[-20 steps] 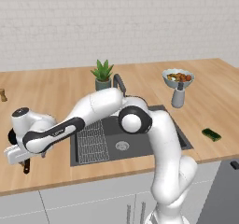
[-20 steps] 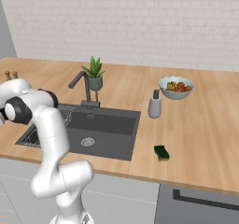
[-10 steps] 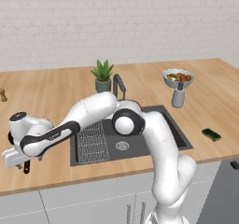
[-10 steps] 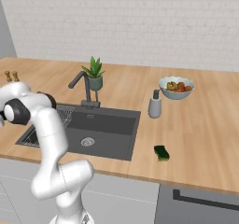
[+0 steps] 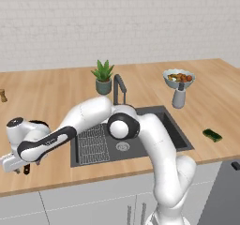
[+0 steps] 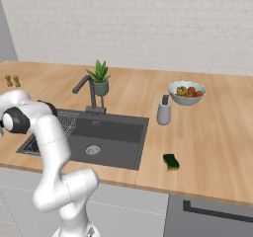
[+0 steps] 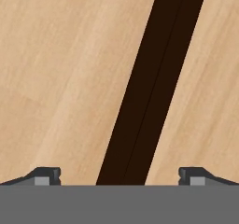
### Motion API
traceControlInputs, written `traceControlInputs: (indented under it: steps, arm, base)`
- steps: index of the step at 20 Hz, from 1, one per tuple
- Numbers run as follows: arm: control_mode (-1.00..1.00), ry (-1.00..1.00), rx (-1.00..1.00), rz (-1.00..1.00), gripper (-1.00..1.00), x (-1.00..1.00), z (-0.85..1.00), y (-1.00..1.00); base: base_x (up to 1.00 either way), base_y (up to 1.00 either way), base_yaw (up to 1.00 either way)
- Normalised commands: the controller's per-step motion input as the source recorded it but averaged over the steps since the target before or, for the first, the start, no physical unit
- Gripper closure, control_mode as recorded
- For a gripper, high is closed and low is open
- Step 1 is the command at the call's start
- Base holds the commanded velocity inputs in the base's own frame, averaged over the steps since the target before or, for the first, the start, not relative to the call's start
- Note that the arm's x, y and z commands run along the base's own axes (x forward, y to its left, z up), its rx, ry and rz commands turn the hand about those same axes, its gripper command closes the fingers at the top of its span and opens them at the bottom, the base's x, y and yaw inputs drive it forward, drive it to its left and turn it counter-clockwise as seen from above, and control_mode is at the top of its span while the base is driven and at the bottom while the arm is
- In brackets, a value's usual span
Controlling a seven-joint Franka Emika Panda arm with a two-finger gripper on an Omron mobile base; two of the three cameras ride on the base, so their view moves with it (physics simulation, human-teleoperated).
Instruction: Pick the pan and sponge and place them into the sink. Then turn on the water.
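The wooden counter (image 5: 47,93) runs the width of the kitchen, and the sink (image 5: 154,125) sits recessed in its middle, dark and dry, with the wire rack (image 5: 93,142) on its left half and the tap (image 5: 119,86) standing behind it with no stream falling from it. The arm reaches far out over the counter to the left of the sink, its hand low above the wood near the front edge. The gripper (image 7: 119,174) points straight down there, and in the hand view its two tips stand wide apart with the pan's handle (image 7: 149,83) running between them: a long dark bar that crosses the view from bottom centre to upper right, so its long axis lies slightly askew to the line straight ahead and roughly across the line joining the fingers. That is the relation the grasp turns on, and it looks favourable: the handle is centred in the gap, with bare wood on both sides, and the fingers (image 7: 44,174) would close across its narrow width. Nothing is held yet. The pan's round body lies outside the hand view, so I cannot tell which way it lies along the handle. The sponge (image 6: 171,161) lies well apart, on the counter just right of the sink, near the front edge.
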Motion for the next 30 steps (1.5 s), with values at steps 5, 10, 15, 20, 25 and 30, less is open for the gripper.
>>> traceControlInputs:
  steps: [5, 10, 15, 20, 25, 30]
  arm:
    - [-1.00, 0.01, 0.00, 0.00, 1.00, 0.00, -0.05, 0.00]
    - [-1.00, 0.00, 0.00, 0.00, 1.00, 0.00, 0.00, 0.00]
    - [-1.00, 0.00, 0.02, 0.02, 1.00, 0.00, 0.00, -0.13]
    - [-1.00, 0.00, 0.09, 0.02, 1.00, -0.04, 0.18, -0.56]
    - [-1.00, 0.00, 0.13, 0.05, 1.00, -0.02, 0.33, -0.65]
    - [-1.00, 0.00, 0.15, 0.12, 1.00, 0.00, 0.24, -0.60]
  base:
    - [0.00, 0.00, 0.00]
    - [0.00, 0.00, 0.00]
    - [0.00, 0.00, 0.00]
    - [0.00, 0.00, 0.00]
    - [0.00, 0.00, 0.00]
    - [0.00, 0.00, 0.00]
